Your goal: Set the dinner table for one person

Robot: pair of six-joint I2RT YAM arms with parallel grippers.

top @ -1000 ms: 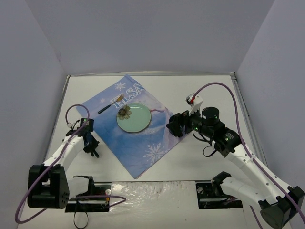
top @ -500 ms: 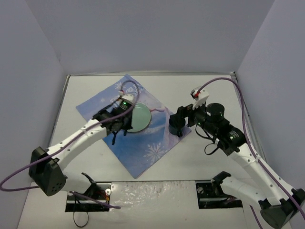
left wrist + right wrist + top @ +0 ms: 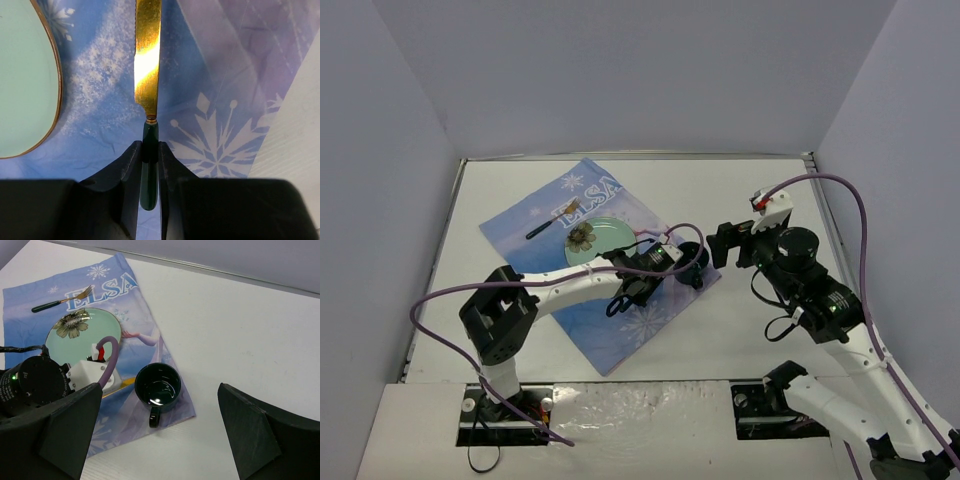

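My left gripper (image 3: 150,147) is shut on the dark green handle of a gold-bladed knife (image 3: 148,60). It holds the knife low over the blue "ELSA" cloth (image 3: 100,105), just right of the mint green plate (image 3: 25,75). In the top view, the left gripper (image 3: 663,268) sits between the plate (image 3: 595,240) and a dark mug (image 3: 692,262), with the blade pointing at the mug. The mug (image 3: 158,386) stands upright on the cloth's right corner. My right gripper (image 3: 160,440) is open and empty above the white dinner table (image 3: 240,315), right of the mug.
A gold fork with a green handle (image 3: 552,222) lies on the cloth (image 3: 620,330) beyond the plate. It also shows in the right wrist view (image 3: 62,300). The left arm's purple cable (image 3: 685,235) loops near the mug. White walls enclose the table.
My left arm has swung from the table left of the cloth, across the plate, to its right side. My right gripper has drawn back to the right, away from the mug.
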